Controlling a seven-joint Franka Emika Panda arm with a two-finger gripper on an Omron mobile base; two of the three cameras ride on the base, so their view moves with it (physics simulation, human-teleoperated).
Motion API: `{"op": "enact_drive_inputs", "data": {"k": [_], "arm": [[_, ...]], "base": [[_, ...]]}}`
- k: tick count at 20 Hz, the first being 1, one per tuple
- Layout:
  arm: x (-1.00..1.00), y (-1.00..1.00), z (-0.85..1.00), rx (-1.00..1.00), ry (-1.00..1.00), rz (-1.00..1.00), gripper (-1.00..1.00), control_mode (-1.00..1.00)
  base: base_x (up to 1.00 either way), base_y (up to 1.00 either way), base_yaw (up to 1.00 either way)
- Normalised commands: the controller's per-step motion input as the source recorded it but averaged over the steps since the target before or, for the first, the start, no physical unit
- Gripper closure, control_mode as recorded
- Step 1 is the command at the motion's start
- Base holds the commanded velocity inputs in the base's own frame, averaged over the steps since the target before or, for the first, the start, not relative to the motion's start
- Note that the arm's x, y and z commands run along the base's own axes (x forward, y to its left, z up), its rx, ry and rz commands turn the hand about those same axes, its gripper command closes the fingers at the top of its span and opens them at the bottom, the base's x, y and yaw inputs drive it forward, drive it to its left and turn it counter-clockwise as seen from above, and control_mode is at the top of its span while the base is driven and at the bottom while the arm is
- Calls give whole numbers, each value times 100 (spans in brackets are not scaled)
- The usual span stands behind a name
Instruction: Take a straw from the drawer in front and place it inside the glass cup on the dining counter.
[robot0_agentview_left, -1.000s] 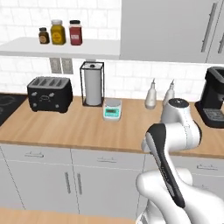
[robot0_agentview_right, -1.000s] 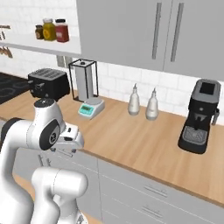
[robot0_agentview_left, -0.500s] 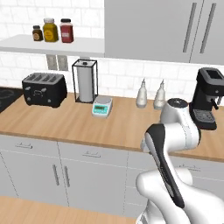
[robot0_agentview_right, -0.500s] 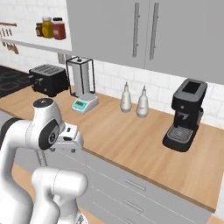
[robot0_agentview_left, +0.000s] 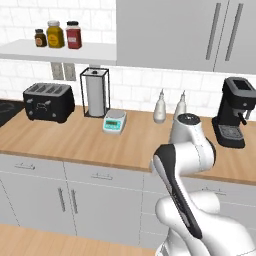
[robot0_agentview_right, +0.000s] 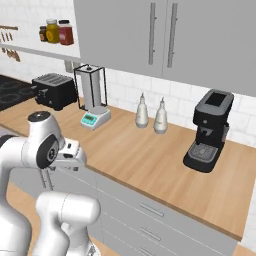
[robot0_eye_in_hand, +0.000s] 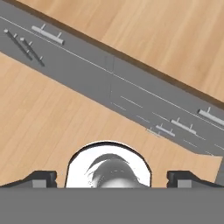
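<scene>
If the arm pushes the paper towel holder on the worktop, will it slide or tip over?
The paper towel holder is tall and slim on a small base, so a push near its top would probably tip it. A push low at the base might slide it over the smooth wooden worktop. It looks light, being a thin wire frame around a paper roll.

The wooden surface (robot0_agentview_left: 75, 142) carries a toaster (robot0_agentview_left: 48, 102), paper-towel holder (robot0_agentview_left: 95, 93), kitchen scale (robot0_agentview_left: 114, 122), two bottles (robot0_agentview_left: 160, 107) and a coffee machine (robot0_agentview_left: 234, 112) along its back edge.
</scene>
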Motion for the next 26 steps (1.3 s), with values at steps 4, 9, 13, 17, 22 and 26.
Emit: {"op": "enact_drive_inputs", "data": {"k": [4,9,13,17,22,26], "arm": [[49,100,-30,-25,0,0,-100,-100],[45,100,-49,-35,-5,5,-100,-100],[46,71,-43,-8,-22,3,-100,-100],[45,47,-41,-9,-10,0,-100,-100],[67,49,-23,-12,0,-2,-100,-100],[46,53,0,-3,1,-12,-100,-100]], "base": [[0,0,0],[0,0,0],[0,0,0],[0,0,0],[0,0,0],[0,0,0]]}}
